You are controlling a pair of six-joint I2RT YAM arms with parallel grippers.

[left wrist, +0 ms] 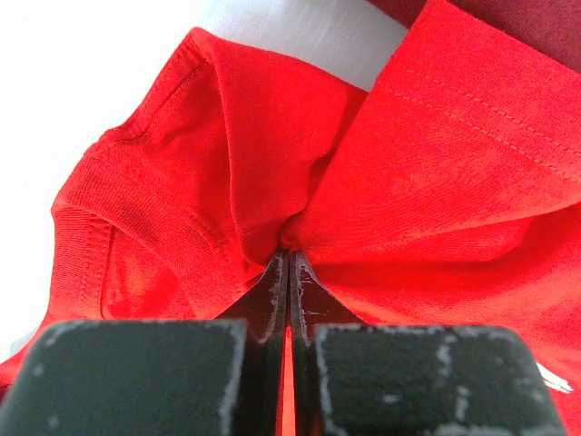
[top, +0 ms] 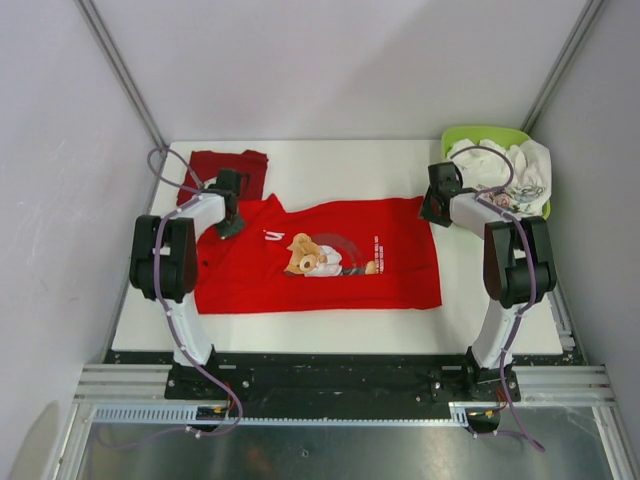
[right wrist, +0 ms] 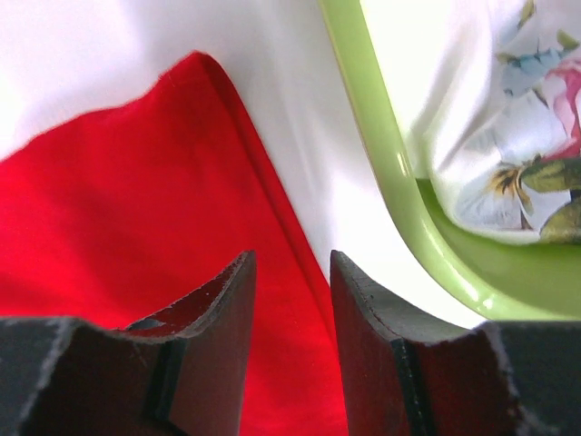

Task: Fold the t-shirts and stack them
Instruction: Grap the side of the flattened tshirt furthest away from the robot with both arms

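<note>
Bear tee (top: 320,258) flat; darker tee (top: 225,168) folded far-left

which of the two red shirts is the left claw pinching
The bright red tee with the bear print, spread mid-table: the left claw is shut on its bunched cloth. The plain darker red tee lies folded at the far left corner, not gripped.

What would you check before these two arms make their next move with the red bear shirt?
1. Hold of the left gripper on the bright red t-shirt: ok, shut on a bunched fold.
2. Shirt edge held by the right gripper: not ok, jaws open over it.
3. Gap between right gripper and green basket: ok, apart.
4. Shirt body flat on the table: ok.
5. Whether the dark red t-shirt lies free of the bright one: cannot tell, edges meet near the left gripper.
</note>
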